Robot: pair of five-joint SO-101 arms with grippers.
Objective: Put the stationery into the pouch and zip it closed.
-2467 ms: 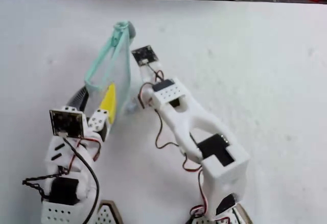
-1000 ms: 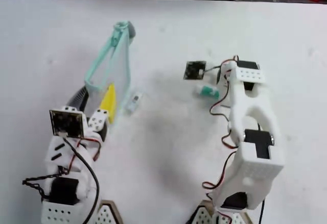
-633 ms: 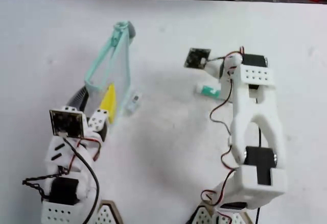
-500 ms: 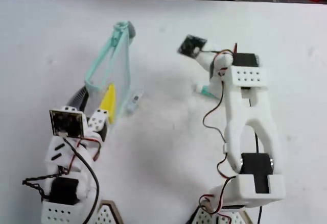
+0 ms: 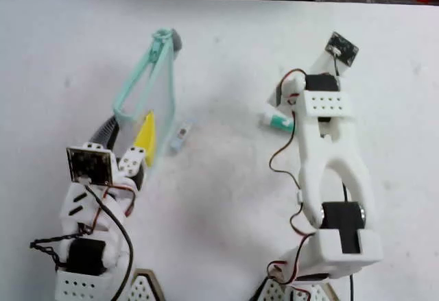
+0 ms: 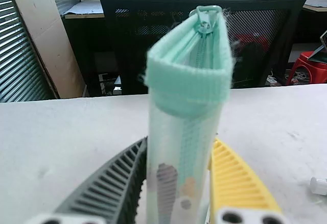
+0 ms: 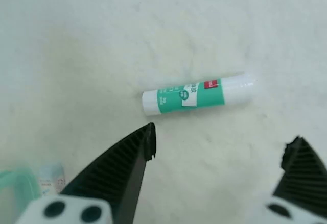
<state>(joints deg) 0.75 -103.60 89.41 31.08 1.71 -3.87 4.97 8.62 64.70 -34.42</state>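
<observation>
Pouch [image 5: 147, 85] upright, mouth open, pinched by left gripper [image 5: 127, 135], likely so items drop in | right gripper [image 7: 222, 138] jaws spread above glue stick [image 7: 196, 95], flat on the table, well apart from pouch

Built of white plastic: left arm [image 5: 86, 225], right arm [image 5: 328, 150]. Black motor blocks [image 5: 341, 217], red-and-black cables [image 5: 118, 227], ribbed yellow, grey, black fingers [image 6: 240, 183].

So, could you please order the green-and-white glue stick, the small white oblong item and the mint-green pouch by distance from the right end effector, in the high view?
1. Green-and-white glue stick, right beside the right end effector.
2. Small white oblong item, well off to the left.
3. Mint-green pouch, farthest left, just past that item.
</observation>
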